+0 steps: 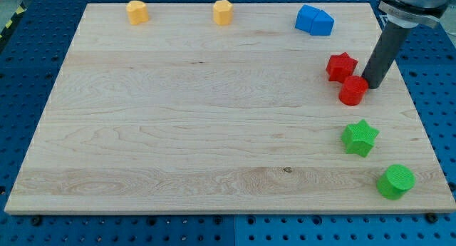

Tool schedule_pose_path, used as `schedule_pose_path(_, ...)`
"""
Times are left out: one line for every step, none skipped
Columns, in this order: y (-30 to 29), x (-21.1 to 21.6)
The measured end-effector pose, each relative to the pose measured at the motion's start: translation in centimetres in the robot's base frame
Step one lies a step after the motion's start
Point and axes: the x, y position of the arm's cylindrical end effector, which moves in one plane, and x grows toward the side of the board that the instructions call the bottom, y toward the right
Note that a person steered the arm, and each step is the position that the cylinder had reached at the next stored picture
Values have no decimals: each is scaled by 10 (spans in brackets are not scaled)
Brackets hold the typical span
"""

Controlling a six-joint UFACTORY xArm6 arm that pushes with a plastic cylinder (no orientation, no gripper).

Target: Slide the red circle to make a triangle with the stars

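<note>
The red circle [353,91] lies at the view's right, just below and right of the red star [340,66], almost touching it. The green star [360,137] lies below the red circle, with a gap between them. My tip [373,85] stands right beside the red circle, at its upper right edge, touching or nearly touching it, and to the right of the red star.
A green circle [395,182] lies near the board's bottom right corner. A blue block [315,20] lies at the top right. Two yellow-orange blocks [137,11] [223,12] lie along the top edge. The board's right edge [417,110] is close to my tip.
</note>
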Motion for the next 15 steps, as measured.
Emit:
schedule_pose_path(0,5)
schedule_pose_path(0,5)
schedule_pose_path(3,7)
schedule_pose_path(5,20)
schedule_pose_path(5,23)
schedule_pose_path(5,20)
schedule_pose_path(-4,17)
schedule_pose_path(-10,17)
schedule_pose_path(-19,17)
schedule_pose_path(-34,17)
schedule_pose_path(-55,17)
schedule_pose_path(-82,17)
schedule_pose_path(-116,17)
schedule_pose_path(-151,17)
schedule_pose_path(-175,18)
